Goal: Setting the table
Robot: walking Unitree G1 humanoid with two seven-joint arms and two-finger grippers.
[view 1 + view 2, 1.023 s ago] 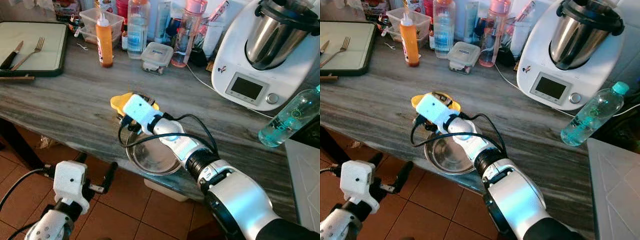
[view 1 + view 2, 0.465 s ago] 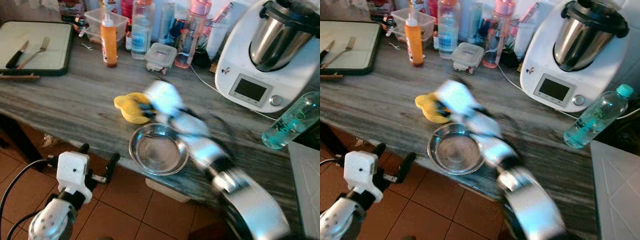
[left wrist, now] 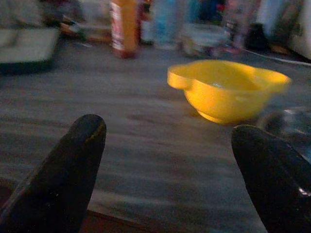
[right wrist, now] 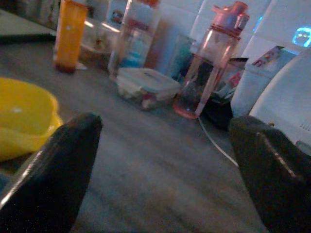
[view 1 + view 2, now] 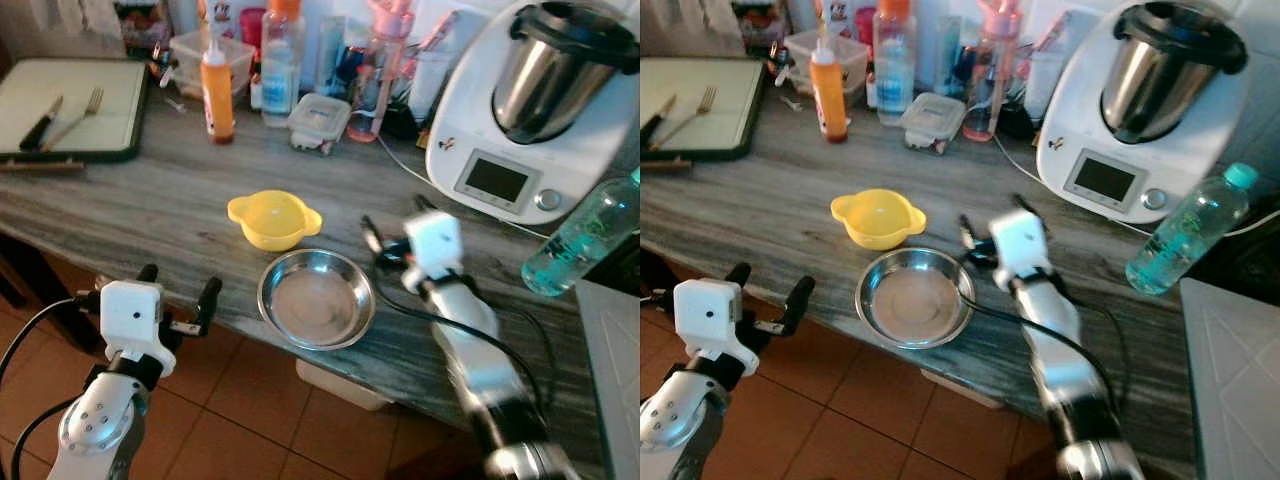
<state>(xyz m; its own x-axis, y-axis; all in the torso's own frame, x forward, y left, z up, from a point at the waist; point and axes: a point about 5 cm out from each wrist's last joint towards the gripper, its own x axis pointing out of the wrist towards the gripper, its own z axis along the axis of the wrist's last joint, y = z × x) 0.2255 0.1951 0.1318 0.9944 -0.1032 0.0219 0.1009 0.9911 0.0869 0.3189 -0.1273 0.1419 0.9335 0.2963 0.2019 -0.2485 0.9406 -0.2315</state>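
A yellow bowl [image 5: 272, 219] sits just behind the steel bowl [image 5: 316, 298] on the tabletop [image 5: 150, 200]. Right hand [image 5: 392, 238] released beside it; left hand [image 5: 178, 301] released, off its near edge.

**Open bench in front, clutter along the back**

Bare grey bench [image 5: 150, 205] lies left of the yellow bowl [image 5: 273, 219] and steel bowl [image 5: 316, 298]. Bottles [image 5: 278, 62], a lidded container [image 5: 320, 117] and a white cooking machine [image 5: 525, 110] crowd the back. A cutting board [image 5: 68, 105] fills the far left.
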